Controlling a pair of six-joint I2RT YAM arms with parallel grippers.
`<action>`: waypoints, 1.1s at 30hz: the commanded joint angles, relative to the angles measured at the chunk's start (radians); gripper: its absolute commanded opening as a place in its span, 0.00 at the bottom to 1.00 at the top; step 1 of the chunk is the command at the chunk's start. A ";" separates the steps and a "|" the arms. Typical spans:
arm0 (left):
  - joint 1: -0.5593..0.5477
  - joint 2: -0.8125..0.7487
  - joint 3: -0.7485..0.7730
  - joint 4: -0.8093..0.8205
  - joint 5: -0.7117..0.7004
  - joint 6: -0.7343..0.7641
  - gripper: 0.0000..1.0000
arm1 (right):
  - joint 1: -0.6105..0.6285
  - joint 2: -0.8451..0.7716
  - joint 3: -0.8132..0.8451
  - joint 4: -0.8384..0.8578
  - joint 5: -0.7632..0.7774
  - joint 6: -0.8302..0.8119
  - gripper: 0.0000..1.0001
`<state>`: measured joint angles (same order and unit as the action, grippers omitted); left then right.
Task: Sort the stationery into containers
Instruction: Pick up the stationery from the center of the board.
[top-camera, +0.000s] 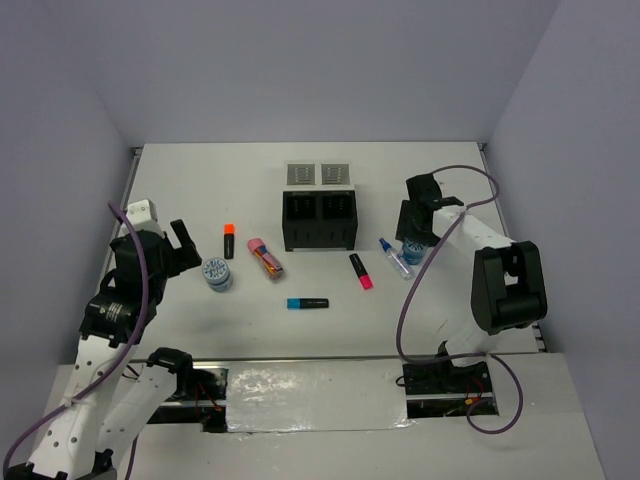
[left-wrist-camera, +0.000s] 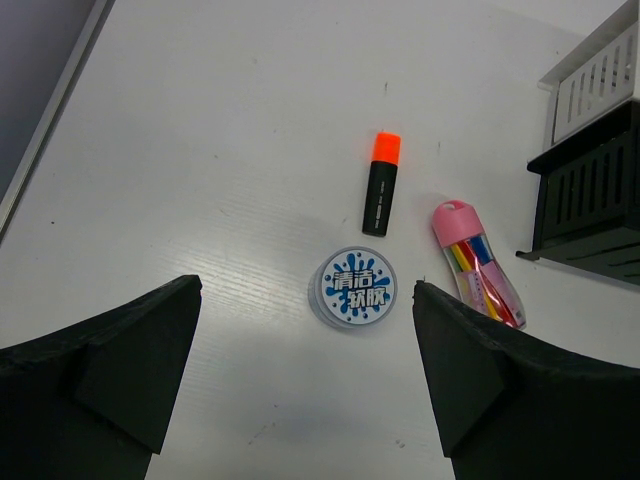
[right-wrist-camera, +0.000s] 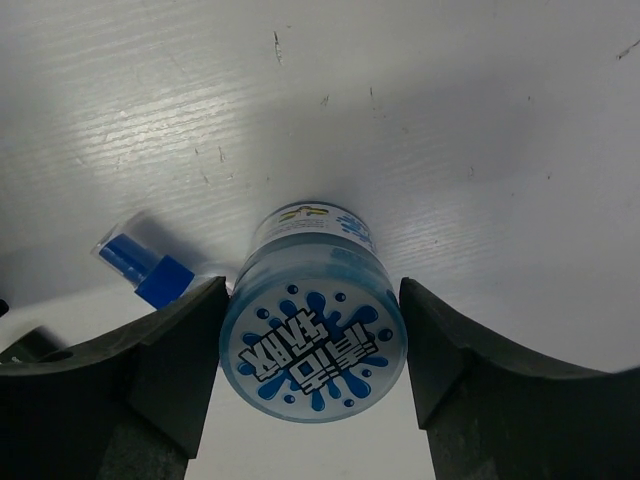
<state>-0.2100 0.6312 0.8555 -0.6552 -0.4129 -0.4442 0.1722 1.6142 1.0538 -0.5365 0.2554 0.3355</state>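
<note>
- Blue-white jar (right-wrist-camera: 312, 345) is squeezed between the fingers of the right gripper (right-wrist-camera: 312, 300), beside the spray bottle and right of the black box (top-camera: 318, 240).
- Second jar (left-wrist-camera: 352, 288) lies on the table (left-wrist-camera: 200, 150) straight ahead of the left gripper (left-wrist-camera: 308, 292), whose fingers are spread wide; that arm is nearer.

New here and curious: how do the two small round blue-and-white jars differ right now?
The round blue-white patterned jar by the left arm lies free on the table; the matching jar at the right arm is gripped in the right claw. The left one sits beside a short black orange-capped highlighter, the right one beside a slim clear spray bottle with a blue top. Both carry the same splash label.
</note>
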 joint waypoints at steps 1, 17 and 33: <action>0.006 0.001 0.019 0.045 0.013 0.021 0.99 | -0.002 -0.020 -0.015 0.035 0.005 0.011 0.70; 0.006 0.013 0.019 0.046 0.022 0.022 0.99 | -0.003 -0.077 0.110 -0.076 0.151 0.030 0.00; 0.004 0.021 0.017 0.049 0.034 0.027 0.99 | -0.010 -0.048 0.117 -0.068 0.148 0.026 0.00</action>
<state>-0.2100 0.6472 0.8555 -0.6502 -0.3870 -0.4431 0.1673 1.5780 1.1206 -0.6090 0.3775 0.3687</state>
